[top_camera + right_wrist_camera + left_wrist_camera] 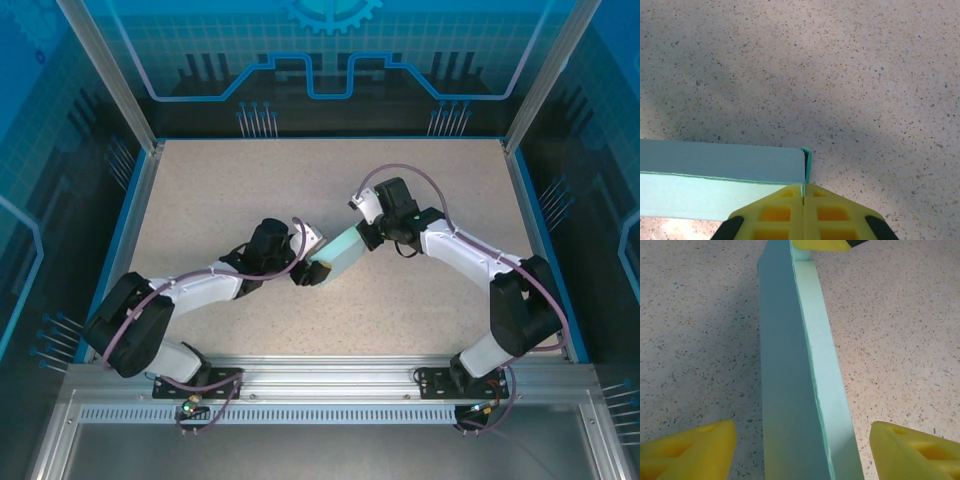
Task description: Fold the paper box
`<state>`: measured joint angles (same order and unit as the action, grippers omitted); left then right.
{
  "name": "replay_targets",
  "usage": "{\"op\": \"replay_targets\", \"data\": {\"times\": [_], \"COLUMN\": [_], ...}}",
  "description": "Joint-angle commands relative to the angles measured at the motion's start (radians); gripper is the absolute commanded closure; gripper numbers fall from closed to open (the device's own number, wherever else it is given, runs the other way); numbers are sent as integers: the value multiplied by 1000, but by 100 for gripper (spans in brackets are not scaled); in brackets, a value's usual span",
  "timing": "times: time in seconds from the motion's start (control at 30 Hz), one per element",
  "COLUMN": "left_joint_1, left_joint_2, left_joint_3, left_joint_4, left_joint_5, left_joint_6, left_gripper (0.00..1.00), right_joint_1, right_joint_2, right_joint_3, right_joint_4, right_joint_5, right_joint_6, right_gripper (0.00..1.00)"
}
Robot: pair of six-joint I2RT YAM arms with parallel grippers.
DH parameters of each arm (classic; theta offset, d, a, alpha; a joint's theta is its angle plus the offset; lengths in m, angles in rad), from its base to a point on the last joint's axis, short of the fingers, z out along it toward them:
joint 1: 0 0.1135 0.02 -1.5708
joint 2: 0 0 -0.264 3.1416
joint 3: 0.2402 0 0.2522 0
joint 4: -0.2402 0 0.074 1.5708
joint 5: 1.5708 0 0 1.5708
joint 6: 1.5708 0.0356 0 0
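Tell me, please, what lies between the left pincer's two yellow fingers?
The paper box, narrow side up, runs between the left pincer's fingers with a gap on each side, as the left wrist view shows.

You've got the paper box point(343, 254) folded: slim pale-blue rectangular box, angled diagonally, centre of the overhead frame, long edge up.

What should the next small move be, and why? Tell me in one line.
Probably shift the left gripper to a new grip on the paper box. Its fingers stand open, with a gap to the box on each side, while the right gripper is shut on the box's far end flap, so the box looks held without it.
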<state>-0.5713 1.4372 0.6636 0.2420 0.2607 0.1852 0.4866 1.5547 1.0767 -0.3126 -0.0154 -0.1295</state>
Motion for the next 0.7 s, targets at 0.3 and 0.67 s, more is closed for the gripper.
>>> {"op": "replay_targets", "data": {"times": [0.3,0.67], "left_joint_1": [1,-26], "left_joint_2": [-261,-272], "left_joint_3": [-51,31], "left_joint_4": [-166,-416], "left_joint_5": [-109,-163], "left_joint_6": [-262,-268], "left_gripper": [22,52], "right_joint_1": [19,19], "right_joint_2": [-30,-21], "right_joint_3": [-23,-18], "right_joint_4": [-39,-39], "right_joint_5": [60,59], "right_joint_6": [45,45], "right_gripper": [98,97]}}
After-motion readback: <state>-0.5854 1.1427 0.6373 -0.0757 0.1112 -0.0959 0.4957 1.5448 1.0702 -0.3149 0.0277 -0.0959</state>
